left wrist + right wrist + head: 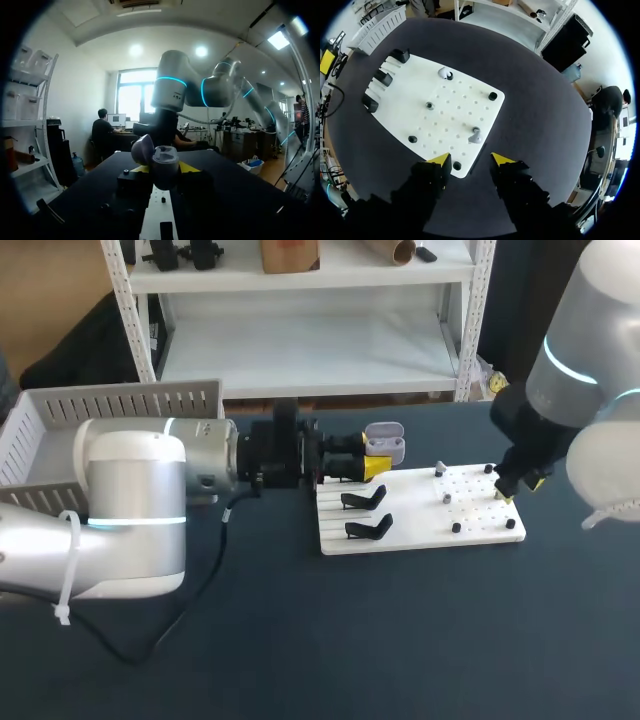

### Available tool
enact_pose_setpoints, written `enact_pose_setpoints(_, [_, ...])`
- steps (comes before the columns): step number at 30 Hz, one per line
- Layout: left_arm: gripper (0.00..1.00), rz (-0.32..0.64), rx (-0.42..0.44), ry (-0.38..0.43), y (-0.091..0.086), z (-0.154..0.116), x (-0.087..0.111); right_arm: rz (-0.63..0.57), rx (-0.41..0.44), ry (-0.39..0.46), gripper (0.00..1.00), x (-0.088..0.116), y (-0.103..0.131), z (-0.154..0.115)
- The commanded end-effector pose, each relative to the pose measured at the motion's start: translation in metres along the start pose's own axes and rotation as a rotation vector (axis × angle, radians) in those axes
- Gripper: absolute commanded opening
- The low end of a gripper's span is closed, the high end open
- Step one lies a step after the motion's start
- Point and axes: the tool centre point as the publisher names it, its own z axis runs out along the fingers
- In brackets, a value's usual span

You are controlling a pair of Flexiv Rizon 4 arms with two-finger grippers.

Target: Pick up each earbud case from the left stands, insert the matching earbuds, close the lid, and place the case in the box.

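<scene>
My left gripper [375,468] is shut on a grey earbud case [385,445], held lid-open above the far left corner of the white board [420,530]. In the left wrist view the case [161,162] sits between the yellow fingertips [189,166] with its lid [142,148] tipped back. My right gripper [507,488] hovers over the board's right edge. Its fingers stand apart, open [471,159], just above and short of a pale earbud [475,136] on the board. A second earbud [444,73] rests near the board's far edge.
Three empty black stands [362,500] [368,528] occupy the board's left part. Small black pegs [492,95] [429,105] dot the hole grid. A white slatted box [120,405] stands at the far left, behind my left arm.
</scene>
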Motion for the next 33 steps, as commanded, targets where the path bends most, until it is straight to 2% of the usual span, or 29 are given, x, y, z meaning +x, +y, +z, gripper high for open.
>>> enact_pose_setpoints(1, [0.00, 0.002, -0.003, -0.004, 0.000, 0.000, 0.001, -0.004, -0.010, 0.016, 0.50, -0.005, -0.002, 0.004])
enact_pose_setpoints(18, [0.00, 0.002, -0.003, -0.004, 0.000, 0.000, 0.001, -0.009, -0.037, 0.068, 0.47, -0.007, -0.003, 0.028])
enact_pose_setpoints(33, [0.00, 0.002, -0.003, -0.004, 0.000, 0.000, 0.001, 0.022, -0.025, 0.062, 0.43, -0.015, -0.005, 0.030])
